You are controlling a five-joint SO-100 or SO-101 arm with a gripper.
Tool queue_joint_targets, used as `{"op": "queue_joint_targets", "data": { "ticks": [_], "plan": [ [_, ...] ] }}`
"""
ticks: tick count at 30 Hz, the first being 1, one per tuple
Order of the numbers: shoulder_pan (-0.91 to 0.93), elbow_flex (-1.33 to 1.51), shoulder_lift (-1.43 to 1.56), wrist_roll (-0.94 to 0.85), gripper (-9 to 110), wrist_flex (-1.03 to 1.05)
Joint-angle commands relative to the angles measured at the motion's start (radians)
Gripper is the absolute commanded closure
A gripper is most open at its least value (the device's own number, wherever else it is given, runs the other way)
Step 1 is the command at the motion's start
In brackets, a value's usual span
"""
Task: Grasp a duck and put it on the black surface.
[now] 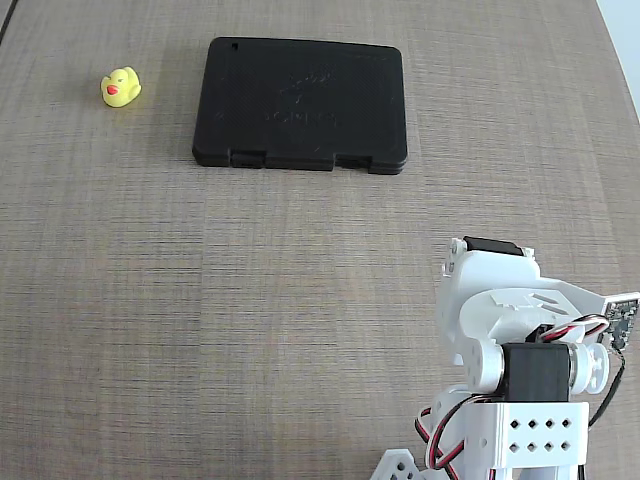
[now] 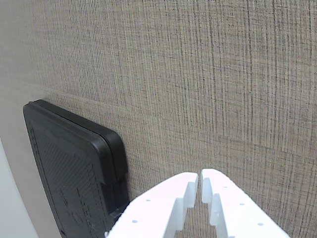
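In the fixed view we see the duck [image 1: 120, 88] sitting on the bare table [image 1: 250, 300] near the far left corner, well apart from the arm [image 1: 525, 350] at the near right edge. Its red-orange beak points toward the near left, roughly at the camera, and its short body runs from that beak back toward the far right. It stands upright and touches nothing else.

The black surface [image 1: 300, 105] lies flat near the middle of the far edge, just to the right of the duck with a strip of table between them. Its long axis runs left to right, parallel to the far edge, and the notched long side faces the near edge. We can make out a faint embossed logo and a line of lettering at its centre, but the writing is too dim to read.

In the wrist view we find the gripper [image 2: 199, 181] at the bottom edge, its two white fingers [image 2: 163, 208] drawn almost together with only a thin slit between the tips and nothing held. The slab [image 2: 69, 168] shows at the lower left, one rounded corner and a notch visible, beside the fingers.
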Motion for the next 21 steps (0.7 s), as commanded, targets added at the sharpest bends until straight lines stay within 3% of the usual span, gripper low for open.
{"op": "queue_joint_targets", "data": {
  "ticks": [1,15,21],
  "plan": [
    [-0.006,-0.029,0.061,-0.005,102,0.003],
    [-0.008,-0.051,0.038,-0.009,102,-0.002],
    [-0.018,-0.379,-0.287,-0.051,90,-0.006]
  ]
}}
